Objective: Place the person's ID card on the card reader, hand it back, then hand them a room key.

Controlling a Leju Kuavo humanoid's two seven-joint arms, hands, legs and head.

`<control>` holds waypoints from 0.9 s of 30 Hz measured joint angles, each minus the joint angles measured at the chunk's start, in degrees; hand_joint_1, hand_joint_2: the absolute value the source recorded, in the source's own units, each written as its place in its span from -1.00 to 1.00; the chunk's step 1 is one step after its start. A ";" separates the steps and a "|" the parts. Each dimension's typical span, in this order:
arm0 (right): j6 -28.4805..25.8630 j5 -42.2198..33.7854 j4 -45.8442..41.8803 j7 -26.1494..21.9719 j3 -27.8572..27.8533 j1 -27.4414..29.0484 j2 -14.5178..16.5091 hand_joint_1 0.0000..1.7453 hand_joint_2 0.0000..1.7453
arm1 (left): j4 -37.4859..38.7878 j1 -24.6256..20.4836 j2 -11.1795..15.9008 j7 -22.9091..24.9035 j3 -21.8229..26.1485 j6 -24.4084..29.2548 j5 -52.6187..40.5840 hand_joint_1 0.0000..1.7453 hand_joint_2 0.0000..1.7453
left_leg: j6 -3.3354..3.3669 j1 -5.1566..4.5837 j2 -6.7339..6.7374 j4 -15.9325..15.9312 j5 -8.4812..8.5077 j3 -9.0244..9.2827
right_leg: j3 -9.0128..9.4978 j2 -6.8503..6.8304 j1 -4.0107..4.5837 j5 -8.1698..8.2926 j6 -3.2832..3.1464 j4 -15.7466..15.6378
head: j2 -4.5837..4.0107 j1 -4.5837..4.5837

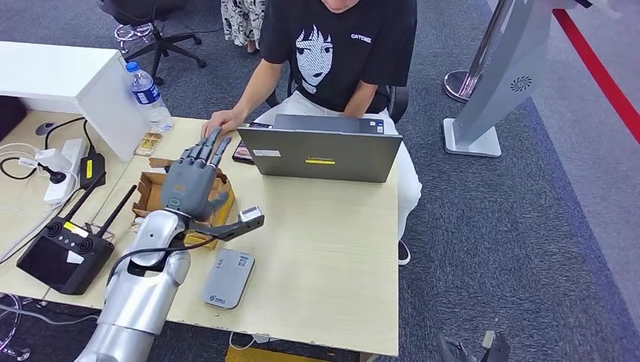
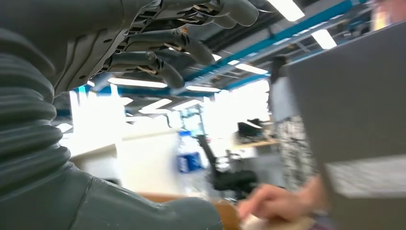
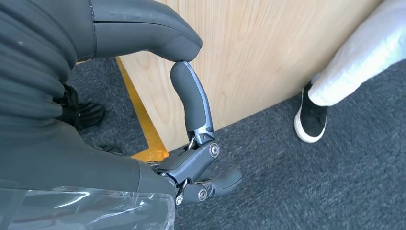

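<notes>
Grey carpet surrounds the tabletop (image 1: 324, 249). Head view: left hand (image 1: 198, 181) reaches flat, holding nothing, toward the person's hand (image 1: 224, 121) at twelve o'clock; card reader (image 1: 229, 278) lies at five o'clock. ID card unseen; presumably thin, stiff, slippery, best pinched by its edges. Left wrist view: fingers (image 2: 163, 52) extended, apart. Right wrist view: right hand (image 3: 191, 124) curled, nothing in it.

Readable: white "CATCMG"-like lettering, too small to be sure, on the seated person's black printed T-shirt (image 1: 336, 45). Labels on the grey open laptop (image 1: 321, 151) illegible.
</notes>
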 joint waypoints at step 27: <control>1.91 -0.67 -0.07 -1.61 -4.88 1.65 -0.87 -1.00 1.00 | -4.64 15.90 13.52 2.41 -4.77 3.66 0.58 -1.00 1.00 | -0.03 0.04 0.03 -0.05 0.01 -0.07 | -0.09 0.02 0.01 -0.01 0.00 0.03 | 0.00 0.01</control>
